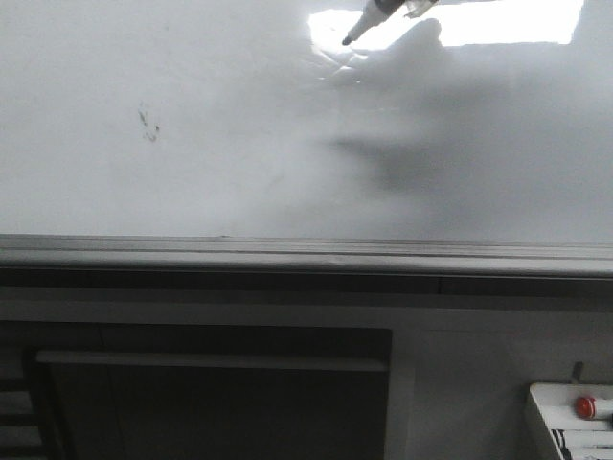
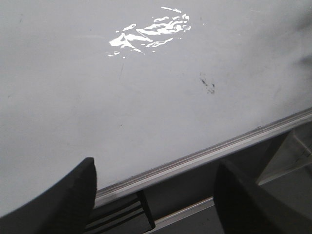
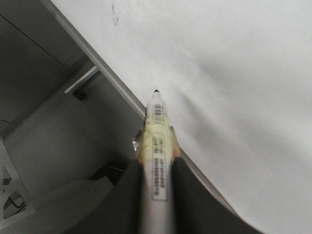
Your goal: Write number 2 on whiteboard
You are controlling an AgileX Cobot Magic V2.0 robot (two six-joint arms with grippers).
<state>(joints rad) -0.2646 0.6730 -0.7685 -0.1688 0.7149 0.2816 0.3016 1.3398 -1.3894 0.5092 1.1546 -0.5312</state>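
A white board (image 1: 192, 115) fills about the upper half of the front view; no 2 is drawn yet, only a faint smudge (image 1: 148, 125). The right gripper (image 3: 156, 170) clamps a marker (image 3: 157, 146), its tip near the board's upper part. The left gripper (image 2: 156, 195) hangs wide, holding nothing. Risks, as a guess: a light touch leaves gaps; hard pressure skids the tip.

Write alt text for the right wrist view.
The right gripper is shut on a white marker with a barcode label, its black tip aimed toward a blank stretch of the whiteboard. The board's grey rail runs diagonally beside it, and no drawn 2 shows in this view, only a faint dark smudge.
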